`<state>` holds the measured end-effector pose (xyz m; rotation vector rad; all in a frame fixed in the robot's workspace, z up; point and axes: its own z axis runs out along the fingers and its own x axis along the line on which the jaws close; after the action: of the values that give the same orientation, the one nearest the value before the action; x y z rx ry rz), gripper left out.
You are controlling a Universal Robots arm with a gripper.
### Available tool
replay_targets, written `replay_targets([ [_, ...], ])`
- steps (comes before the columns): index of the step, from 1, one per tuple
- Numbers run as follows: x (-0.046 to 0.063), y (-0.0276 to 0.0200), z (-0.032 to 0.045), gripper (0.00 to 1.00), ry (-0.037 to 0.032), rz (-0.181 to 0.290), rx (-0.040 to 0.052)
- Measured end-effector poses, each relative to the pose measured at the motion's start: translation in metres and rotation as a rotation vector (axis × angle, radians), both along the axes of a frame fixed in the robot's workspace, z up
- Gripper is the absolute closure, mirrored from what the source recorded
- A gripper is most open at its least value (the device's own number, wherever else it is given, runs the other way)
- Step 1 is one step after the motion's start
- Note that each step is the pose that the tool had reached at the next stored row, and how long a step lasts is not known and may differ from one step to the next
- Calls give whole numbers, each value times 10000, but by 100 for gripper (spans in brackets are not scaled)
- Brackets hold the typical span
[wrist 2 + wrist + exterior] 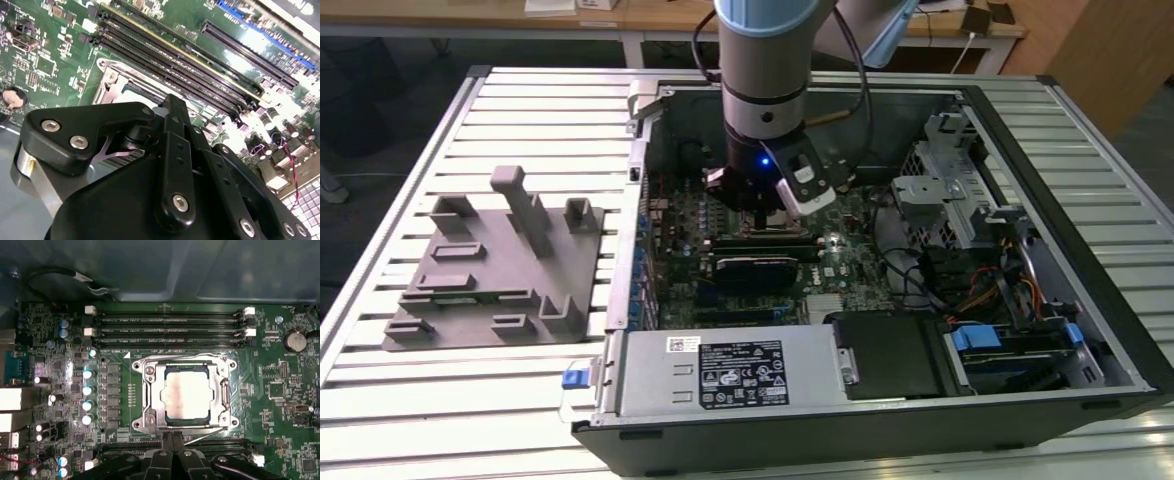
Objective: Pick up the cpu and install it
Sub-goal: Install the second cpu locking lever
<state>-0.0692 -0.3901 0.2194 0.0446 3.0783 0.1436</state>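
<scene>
CPU: seated in socket. Gripper: fingers clenched together, nothing held, hung just beside socket. Risk: frame or board struck if lowered misaligned.

At centre frame in the first wrist view the cpu lies uncovered from above, hemmed by its metal socket frame and memory slots just above.

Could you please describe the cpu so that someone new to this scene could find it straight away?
Look inside the open computer case, at the green motherboard under the arm. The cpu sits in the metal socket frame between banks of long black memory slots; it is the lone flat, silvery square among them.
</scene>
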Motion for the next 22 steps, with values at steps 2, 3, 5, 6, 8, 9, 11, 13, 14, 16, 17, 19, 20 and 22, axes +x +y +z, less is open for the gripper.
replay_targets([
  [2, -1, -30, -1, 89, 0, 15, 5],
  [3, -2, -44, -2, 89, 1, 22, 11],
  [5, -3, -64, -4, 89, 1, 40, 59],
  [6, -4, -71, -6, 89, 0, 55, 91],
  [8, -5, -81, -9, 89, 1, 95, 160],
  [9, -6, -85, -12, 89, 1, 118, 204],
  [11, -8, -92, -16, 89, 1, 171, 270],
  [13, -8, -92, -17, 89, 1, 180, 271],
  [14, -8, -92, -17, 89, 1, 182, 271],
  [16, -8, -92, -18, 89, 1, 185, 271],
  [17, -8, -93, -23, 89, -1, 185, 274],
  [19, -9, -95, -35, 89, 1, 185, 274],
  [20, -11, -98, -42, 89, 2, 186, 275],
  [22, -15, -102, -55, 89, 1, 187, 282],
])
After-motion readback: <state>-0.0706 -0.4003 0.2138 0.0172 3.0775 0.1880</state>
